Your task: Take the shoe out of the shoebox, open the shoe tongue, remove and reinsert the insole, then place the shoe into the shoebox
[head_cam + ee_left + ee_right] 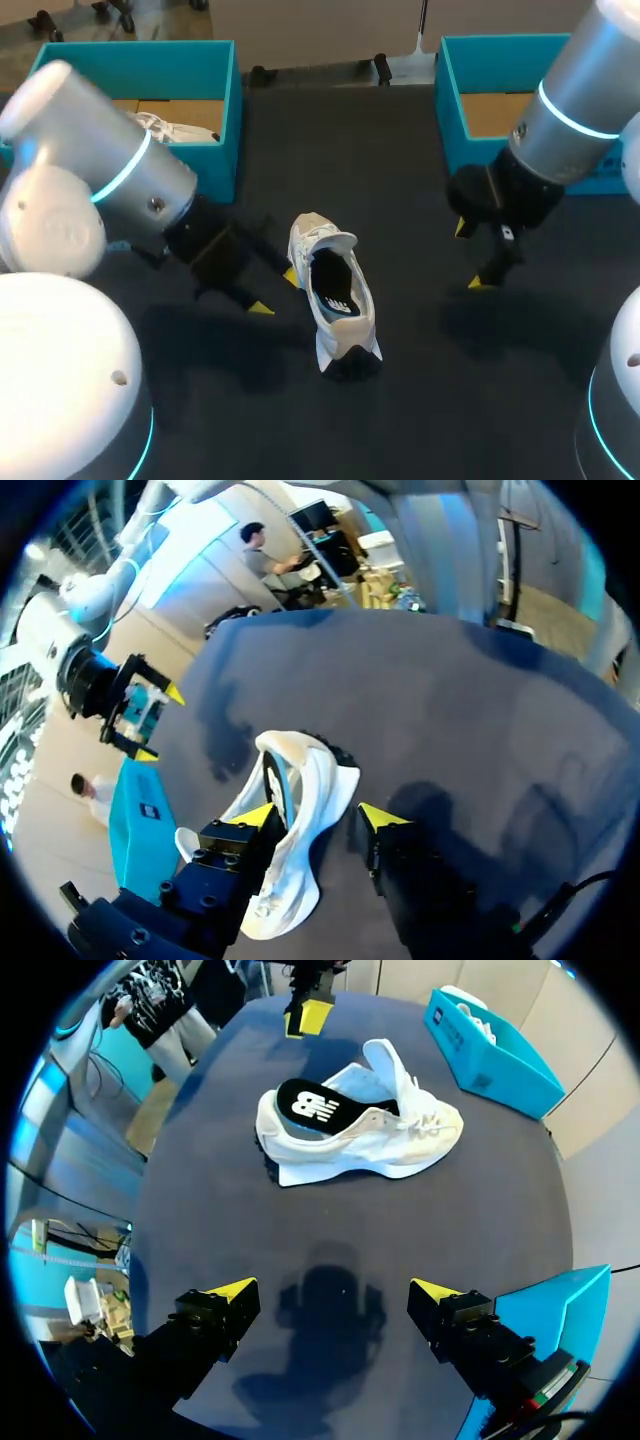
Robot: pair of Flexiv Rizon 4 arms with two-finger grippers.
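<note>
While the shoe (335, 295) stands free in the middle of the frame in the head view, out of both boxes, little holds it steady. Our left gripper (275, 292) is half closed just beside it. In the left wrist view one yellow tip overlaps the shoe's side, and the other looks just clear of it. Our right gripper (471, 256) hangs open and empty at the right of the frame, well apart from the shoe.

If the left fingers close from here, we judge they would catch only air. That would leave no hold on the shoe. The tongue (322, 238) is folded toward the toe and may flop back over the opening. The dark insole (320, 1105) seems to sit high at the heel, so it may not be fully seated and could lift out when the shoe is carried.

The teal box at upper left (225, 110) already holds another white shoe (175, 128). The teal box at upper right (447, 95) shows a bare floor, so choosing the wrong one is a risk.

A white logo (305, 1103) marks the insole, and we leave it unread. A small label (150, 810) on a box side is too small to read.
</note>
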